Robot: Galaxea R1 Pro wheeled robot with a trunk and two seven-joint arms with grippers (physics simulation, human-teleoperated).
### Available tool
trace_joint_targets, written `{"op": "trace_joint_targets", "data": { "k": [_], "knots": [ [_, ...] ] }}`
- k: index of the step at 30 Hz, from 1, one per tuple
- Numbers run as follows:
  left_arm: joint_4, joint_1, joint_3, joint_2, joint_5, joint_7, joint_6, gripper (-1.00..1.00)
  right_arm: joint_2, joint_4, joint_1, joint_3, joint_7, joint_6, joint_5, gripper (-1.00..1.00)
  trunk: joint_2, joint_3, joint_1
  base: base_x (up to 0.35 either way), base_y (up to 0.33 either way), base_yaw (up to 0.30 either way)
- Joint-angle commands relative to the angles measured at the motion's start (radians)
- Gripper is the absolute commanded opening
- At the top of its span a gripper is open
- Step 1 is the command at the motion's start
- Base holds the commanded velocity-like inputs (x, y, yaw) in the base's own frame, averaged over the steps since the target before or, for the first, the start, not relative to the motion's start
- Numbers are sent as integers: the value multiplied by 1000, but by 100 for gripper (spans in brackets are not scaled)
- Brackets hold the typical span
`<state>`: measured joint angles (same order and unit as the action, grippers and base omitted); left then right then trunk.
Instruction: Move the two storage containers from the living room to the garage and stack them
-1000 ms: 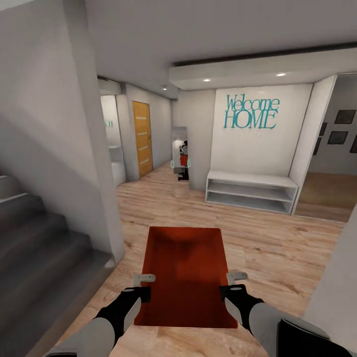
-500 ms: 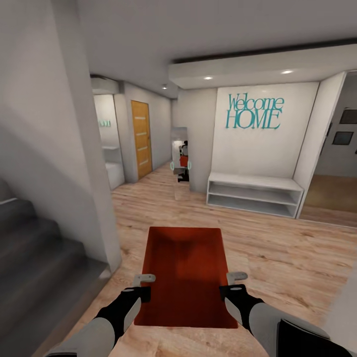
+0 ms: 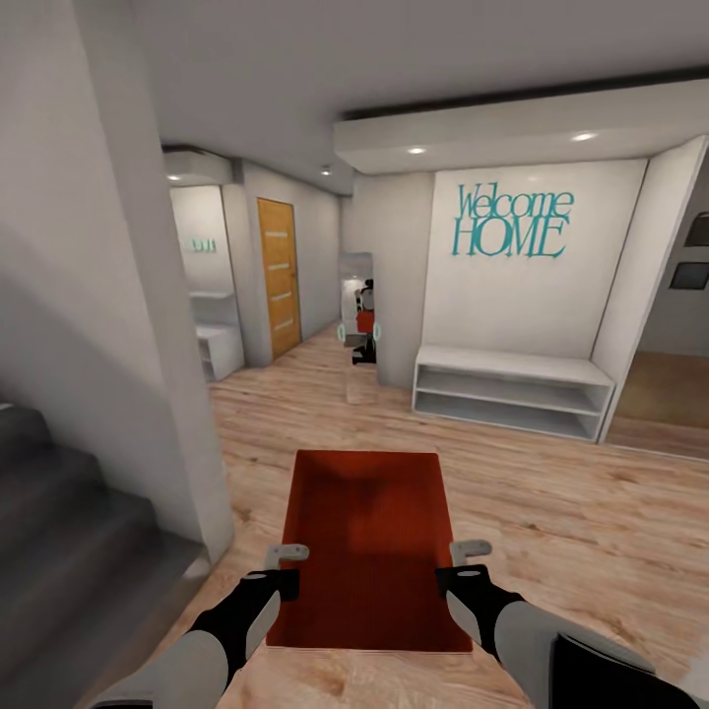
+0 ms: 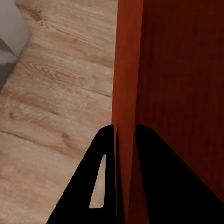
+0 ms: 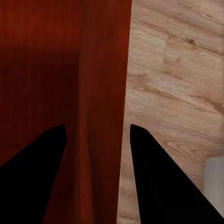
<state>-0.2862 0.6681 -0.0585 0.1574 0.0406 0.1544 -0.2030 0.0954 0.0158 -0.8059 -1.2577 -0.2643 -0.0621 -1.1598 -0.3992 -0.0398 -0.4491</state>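
Step in hand, as judged: carrying one storage container (image 3: 366, 547) through a hallway toward the garage; no garage or concrete floor appears in these views, so the task looks early to midway.

Location of task item: the orange-red, open-topped bin is held level ahead of the trunk, at 6 o'clock in the head view, above the wood plank floor (image 3: 551, 502). Only one container is seen.

Surroundings: grey stairs (image 3: 69, 532) at 8 o'clock, a white wall corner (image 3: 187, 473) just beside the bin's left side, an orange door (image 3: 279, 276) at 11 o'clock, a white low shelf bench (image 3: 512, 389) under the "Welcome HOME" lettering (image 3: 510, 221) at 3 o'clock.

Recommendation: keep the bin level and both grips equal; any uneven arm motion could twist a thin wall out of a pinch. Steer with margin from the wall corner on the left, and turn the base gently.

Left gripper (image 4: 125, 140): narrow, the two fingers either side of the bin's left wall, pinching its rim.

Right gripper (image 5: 98, 135): wider set, fingers astride the bin's right wall; the wall lies between them, but pad contact cannot be confirmed in the wrist view. In the head view it sits at the rim as a matching hold.
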Motion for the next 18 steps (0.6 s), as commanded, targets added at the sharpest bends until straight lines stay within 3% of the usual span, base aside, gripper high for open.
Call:
{"op": "trace_joint_targets", "data": {
  "k": [1, 18],
  "knots": [
    [9, -1, 2, -9, 5, 2, -6, -100, -6, 1, -1, 27, 0, 21, 5, -100, -1, 0, -1, 322, 0, 0],
    [7, -1, 2, -9, 5, 2, -6, -100, -6, 1, -1, 27, 0, 21, 6, -100, -1, 0, -1, 322, 0, 0]
  ]
}}
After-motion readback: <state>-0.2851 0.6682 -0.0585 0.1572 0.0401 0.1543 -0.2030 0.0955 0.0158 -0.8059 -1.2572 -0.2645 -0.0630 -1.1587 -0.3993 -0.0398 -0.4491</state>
